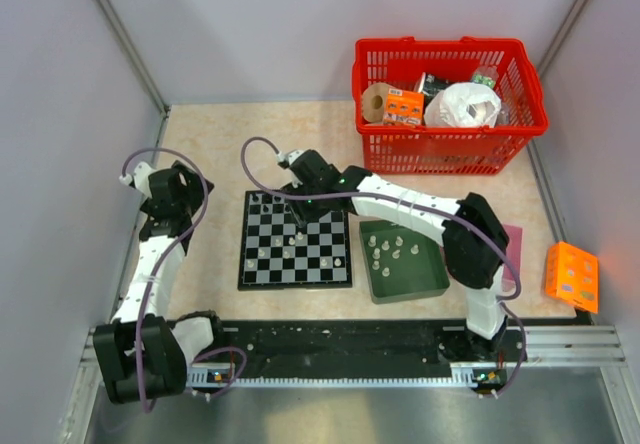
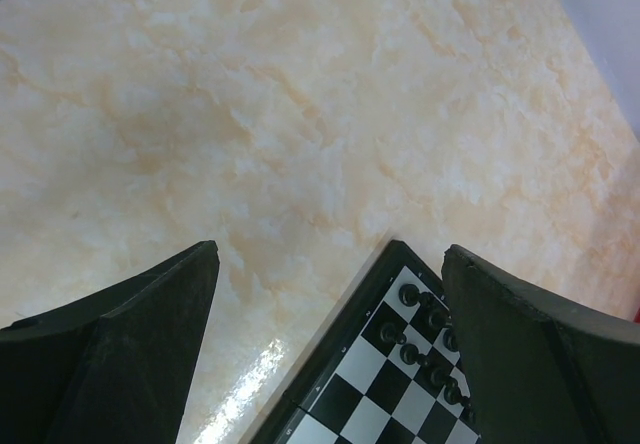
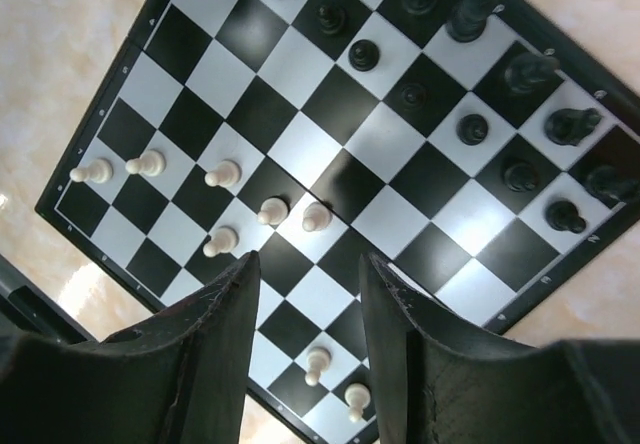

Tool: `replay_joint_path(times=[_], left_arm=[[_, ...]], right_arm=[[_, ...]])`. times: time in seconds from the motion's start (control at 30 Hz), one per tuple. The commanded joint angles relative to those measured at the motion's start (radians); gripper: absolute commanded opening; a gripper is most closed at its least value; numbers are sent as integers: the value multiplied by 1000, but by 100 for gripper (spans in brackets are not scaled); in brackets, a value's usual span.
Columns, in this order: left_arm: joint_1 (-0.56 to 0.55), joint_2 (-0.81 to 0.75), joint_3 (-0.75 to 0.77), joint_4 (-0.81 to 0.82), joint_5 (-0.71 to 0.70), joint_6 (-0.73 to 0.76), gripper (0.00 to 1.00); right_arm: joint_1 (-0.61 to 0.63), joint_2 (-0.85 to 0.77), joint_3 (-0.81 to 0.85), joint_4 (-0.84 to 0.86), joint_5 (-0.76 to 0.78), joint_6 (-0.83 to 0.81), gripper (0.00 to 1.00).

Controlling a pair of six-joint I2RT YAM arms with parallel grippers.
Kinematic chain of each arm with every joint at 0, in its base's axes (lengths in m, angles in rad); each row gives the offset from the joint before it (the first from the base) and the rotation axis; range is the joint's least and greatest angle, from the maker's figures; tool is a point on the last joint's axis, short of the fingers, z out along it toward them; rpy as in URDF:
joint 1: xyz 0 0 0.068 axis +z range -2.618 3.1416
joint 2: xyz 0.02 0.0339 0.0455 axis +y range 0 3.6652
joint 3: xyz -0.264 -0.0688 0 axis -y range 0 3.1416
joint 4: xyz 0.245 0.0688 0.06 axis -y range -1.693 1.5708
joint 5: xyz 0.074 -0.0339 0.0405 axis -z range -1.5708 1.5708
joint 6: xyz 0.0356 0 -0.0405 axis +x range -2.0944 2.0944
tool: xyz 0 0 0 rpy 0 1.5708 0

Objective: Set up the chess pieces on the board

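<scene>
The left gripper (image 2: 330, 254) hangs left of the board (image 1: 296, 284), over the bare marbled table (image 2: 250, 114). Its wrist camera shows its two dark fingers (image 2: 150, 344) spread wide with nothing between them, so the jaws are released. The same camera catches only the board's far left corner, where a cluster of black pieces (image 2: 420, 309) stands. The overhead view is too coarse to show how this gripper's jaws stand.

From above, the board lies flat at the middle of the table, and the pieces on it are mere specks. The right wrist camera resolves them. Black pieces fill two rows along one edge, and whitish pieces (image 3: 222, 174) stand loosely spread over the opposite half, not in a straight line.

The right gripper (image 3: 308, 264) hovers over the board. Its fingers are parted, and only checkered squares and whitish pawns standing on them show in the gap, so it holds nothing. One whitish pawn (image 3: 317, 216) stands just beyond the fingertips, apart from them.

Only the overhead view shows what lies right of the board. Just beside it is a green tray (image 1: 425, 274) that holds more whitish pieces. Behind and to the right of the board stands a red basket (image 1: 440, 149) of assorted goods. Well to the right, near the table's edge, is an orange box (image 1: 572, 276).
</scene>
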Motion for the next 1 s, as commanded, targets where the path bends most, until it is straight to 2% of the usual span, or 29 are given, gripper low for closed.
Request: replay_joint_path(times=[0.0,0.3,0.53,0.83,0.97], left_arm=[[3,14,32,33,6,18,99],[1,42,18,81,41,2,99],[1,53,28,76,30,9,99],[1,57,35,69,32,10,99],[1,56,40,64,26,15,99]], right_arm=[[37,85,76,-10,1,8,43],[45,160,127,-35,68,22,38],[45,188,139,-46,42,20,32],[45,202,133,-47,31,17,29],[45,206,138,-47,28,20,19]])
